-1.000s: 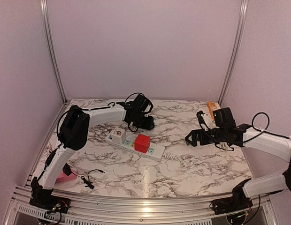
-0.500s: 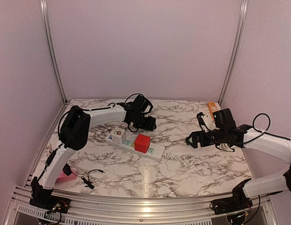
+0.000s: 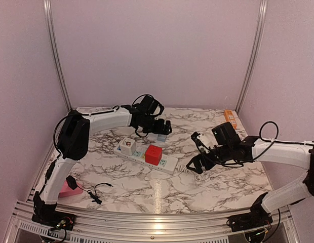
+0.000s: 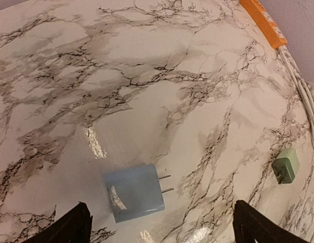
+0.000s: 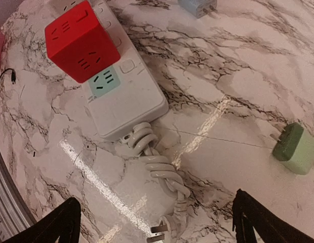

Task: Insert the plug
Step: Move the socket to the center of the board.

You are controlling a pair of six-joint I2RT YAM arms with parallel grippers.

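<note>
Nearest, the right pincer hangs wide open and empty over the coiled cord at the end of the power strip. A careless descent here could catch that cord and drag the strip, which seems to lie loose on the desk. The free socket nearest the cord sits right beside the red cube, so fingers bringing a plug down may knock the cube or find no room to let go. Off to the side lies a green plug, well apart from the strip, and taking the wrong one is possible. Farther back, beyond the strip, the blue plug lies flat on the desk with its prongs pointing sideways. The left pincer hovers above it, fingers spread wide and holding nothing. Lying so, the plug would need turning prongs-down. A grip on its smooth faces might let it twist, and crooked prongs would push the strip away instead of going in.
</note>
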